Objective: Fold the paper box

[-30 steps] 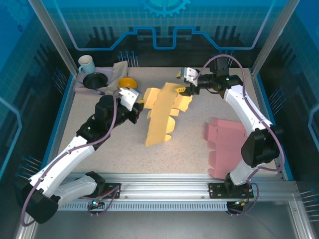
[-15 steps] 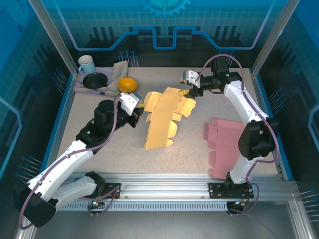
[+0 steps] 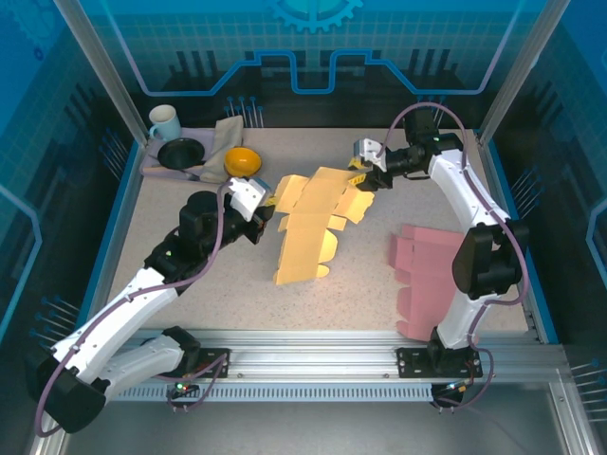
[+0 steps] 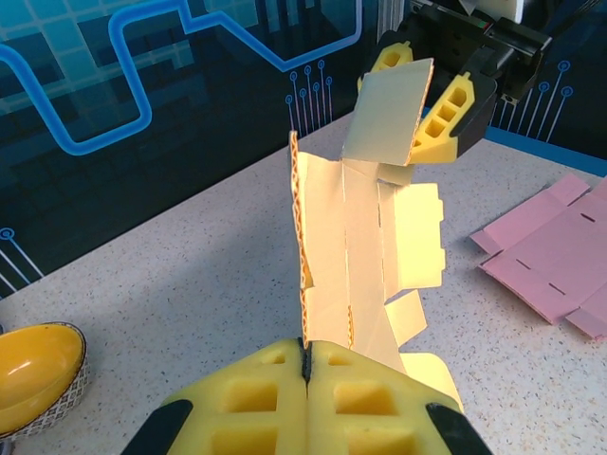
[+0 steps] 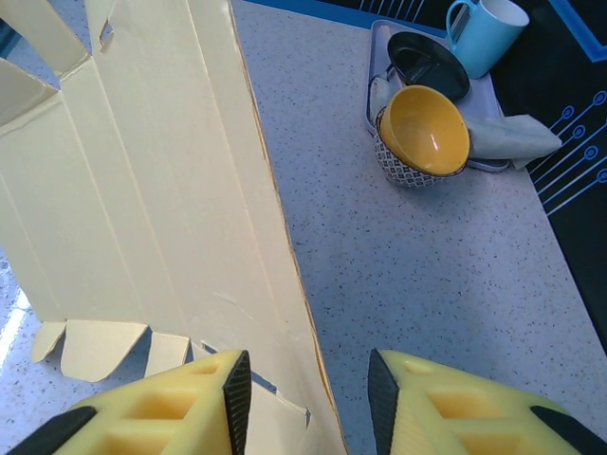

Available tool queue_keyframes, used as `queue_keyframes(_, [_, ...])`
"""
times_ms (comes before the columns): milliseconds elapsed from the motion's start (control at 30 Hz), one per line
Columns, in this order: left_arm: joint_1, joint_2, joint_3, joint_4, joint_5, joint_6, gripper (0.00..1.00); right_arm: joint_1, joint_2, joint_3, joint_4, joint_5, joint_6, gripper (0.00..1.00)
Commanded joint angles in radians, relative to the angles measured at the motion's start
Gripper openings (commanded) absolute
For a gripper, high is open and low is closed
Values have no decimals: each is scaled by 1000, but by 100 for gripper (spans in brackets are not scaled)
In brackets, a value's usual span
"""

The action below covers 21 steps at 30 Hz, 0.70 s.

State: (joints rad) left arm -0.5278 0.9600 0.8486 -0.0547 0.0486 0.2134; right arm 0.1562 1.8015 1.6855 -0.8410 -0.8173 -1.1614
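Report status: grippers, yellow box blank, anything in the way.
Left gripper shut on yellow box blank edge. Right gripper open, jaws straddling raised far flap. Blank part-lifted, not yet folded. Pink blank and bowl apart, nothing blocking.

top: overhead, far | wrists: close, low | shared: paper box (image 3: 305,235)

left gripper (image 4: 305,355): jaws clamped on paper box (image 4: 346,246), arm reaching mid-bench | right gripper (image 5: 305,374): jaws parted, arm arched
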Motion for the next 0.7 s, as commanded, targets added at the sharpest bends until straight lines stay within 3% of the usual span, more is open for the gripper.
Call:
queue_keyframes(0, [-12, -17, -11, 44, 13, 17, 0, 2, 15, 32, -52, -27, -23, 37])
queue_keyframes(167, [-14, -17, -9, 40, 12, 16, 0, 23, 32, 53, -75, -4, -35, 28])
queue_keyframes(333, [-14, -19, -2, 25, -16, 15, 0, 37, 41, 83, -115, 5, -54, 2])
queue_keyframes(400, [-15, -22, 2, 20, -27, 11, 1, 48, 36, 91, -130, 43, -64, 0])
queue_keyframes(533, [-16, -47, 7, 16, -64, 11, 27, 90, 9, 98, -147, 239, -72, 0])
queue_keyframes(667, [-16, -108, 4, 51, -127, 22, 44, 132, -65, 61, -82, 412, -57, 0])
